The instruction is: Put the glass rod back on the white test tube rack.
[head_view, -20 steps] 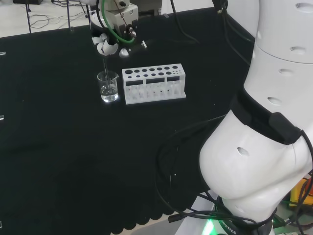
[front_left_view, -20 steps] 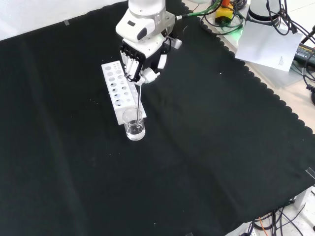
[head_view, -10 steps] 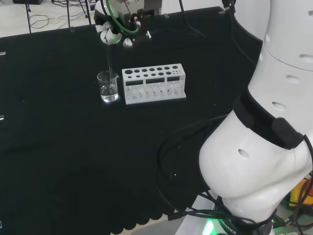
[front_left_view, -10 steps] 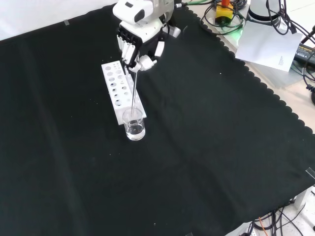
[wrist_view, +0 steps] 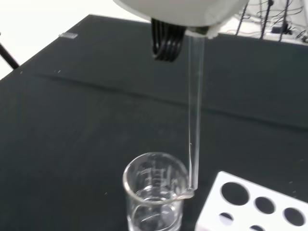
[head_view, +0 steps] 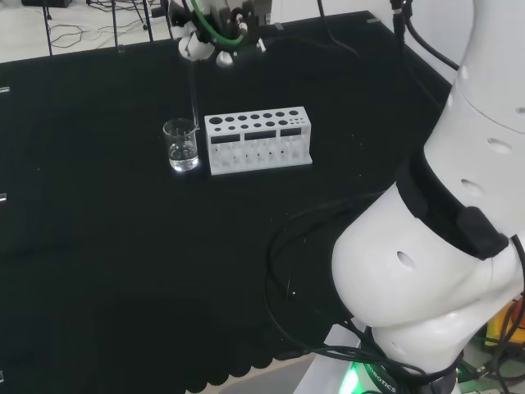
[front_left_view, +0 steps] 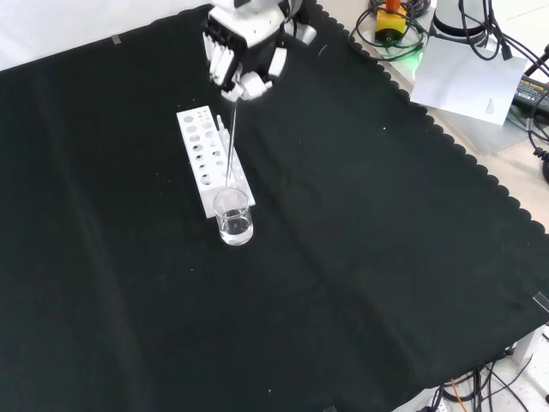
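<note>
Head view: the hand (head_view: 199,43) sits at the top of the frame, its fingers curled and pinching the upper end of the glass rod (head_view: 194,94). The rod hangs close to vertical. Its lower end is level with the rim of the small beaker (head_view: 181,144), which stands just left of the white test tube rack (head_view: 259,141). The rod appears thin, stiff and light. It should be treated as fragile and slippery, since smooth glass can slide in a pinch and a side knock could snap it. Holding it near the top, as now, leaves the full length free to guide into a hole.

Front view: the hand (front_left_view: 241,62) is above the far end of the rack (front_left_view: 208,157). The rod (front_left_view: 230,140) runs down from the fingertips across the rack toward the beaker (front_left_view: 234,217) at the near end. It shows as a pale, narrow, straight line, largely transparent against the black cloth (front_left_view: 369,223).

Wrist view: the rod (wrist_view: 195,110) is a clear, straight cylinder of even thickness with a smooth lower tip. The tip lies at the beaker (wrist_view: 155,192) rim, beside the pouring lip; whether it touches the glass cannot be determined. The rack (wrist_view: 250,204) corner with its round holes lies just beside the beaker. The beaker holds a little clear liquid, so the rod tip is likely wet.
</note>
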Tool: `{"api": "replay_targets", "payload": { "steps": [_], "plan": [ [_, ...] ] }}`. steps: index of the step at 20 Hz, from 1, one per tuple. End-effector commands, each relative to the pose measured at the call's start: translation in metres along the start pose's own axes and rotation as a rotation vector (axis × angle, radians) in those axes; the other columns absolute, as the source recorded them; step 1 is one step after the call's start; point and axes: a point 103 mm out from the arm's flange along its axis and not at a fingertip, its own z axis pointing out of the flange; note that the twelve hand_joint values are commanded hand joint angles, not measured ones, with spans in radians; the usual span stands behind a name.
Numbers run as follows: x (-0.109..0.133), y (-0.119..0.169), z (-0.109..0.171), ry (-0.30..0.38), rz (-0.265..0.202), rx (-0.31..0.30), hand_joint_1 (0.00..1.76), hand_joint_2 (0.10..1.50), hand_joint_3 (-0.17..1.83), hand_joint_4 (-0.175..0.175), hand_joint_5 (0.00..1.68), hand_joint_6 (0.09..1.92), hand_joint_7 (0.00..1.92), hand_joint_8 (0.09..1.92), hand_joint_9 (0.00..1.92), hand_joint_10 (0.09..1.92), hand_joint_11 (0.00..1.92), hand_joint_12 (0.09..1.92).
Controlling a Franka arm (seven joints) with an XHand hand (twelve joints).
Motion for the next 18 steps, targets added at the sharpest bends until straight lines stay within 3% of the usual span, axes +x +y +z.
{"api": "replay_targets", "payload": {
  "steps": [1,10,18],
  "plan": [
    [-0.036,-0.028,-0.032,0.011,0.059,-0.056,1.29,0.68,0.91,-0.175,0.95,1.10,1.06,1.42,1.46,1.13,1.57,0.92],
    [-0.060,-0.042,-0.025,0.007,0.086,-0.048,1.29,0.69,0.90,-0.175,0.95,1.10,1.06,1.42,1.46,1.13,1.57,0.92],
    [-0.054,-0.038,-0.005,0.002,0.082,-0.019,1.29,0.69,0.90,-0.175,0.95,1.10,1.06,1.42,1.46,1.13,1.57,0.92]
  ]
}}
